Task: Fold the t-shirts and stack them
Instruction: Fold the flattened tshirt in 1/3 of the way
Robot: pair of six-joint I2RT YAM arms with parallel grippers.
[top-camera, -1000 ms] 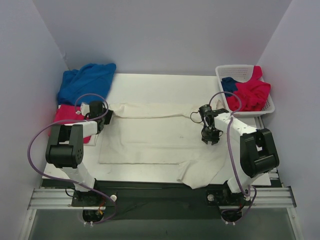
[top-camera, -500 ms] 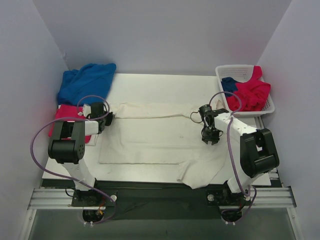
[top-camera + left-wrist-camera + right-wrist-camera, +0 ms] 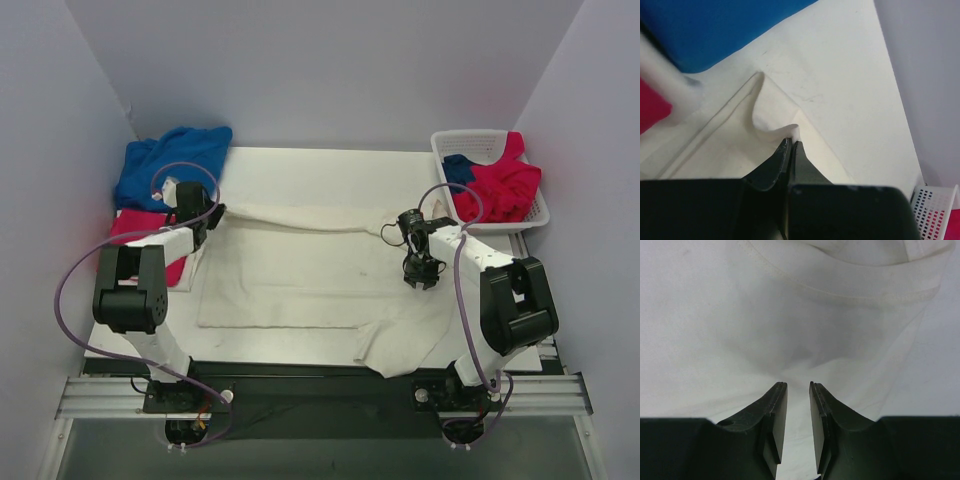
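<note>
The left gripper [image 3: 211, 213] has gone farther back and a bit up since half a second ago. It took the far left corner of the big white cotton t-shirt [image 3: 300, 275] with it, so the shirt's far edge now runs in a tight line across the flat white table [image 3: 330, 168]. The left arm bends up at its elbow on the near left and reaches away to the far left. Its wrist view shows the two black fingers [image 3: 781, 152] pressed together, pinching a small raised peak of the white shirt [image 3: 735, 142]. The right arm has not moved. It rises from the near right, leans in to the left, and points its right gripper [image 3: 420, 277] down onto the right part of the shirt. In its wrist view the fingers [image 3: 776, 405] are close together with only a thin gap. White cloth shows through the gap, and wrinkles run toward it, but it is not holding the shirt. The near right part of the shirt hangs over the table's near edge. A crumpled blue t-shirt [image 3: 170, 160] lies at the far left, with a red t-shirt [image 3: 133, 227] just nearer. A white plastic basket [image 3: 472, 140] at the far right holds more red and blue clothes.
</note>
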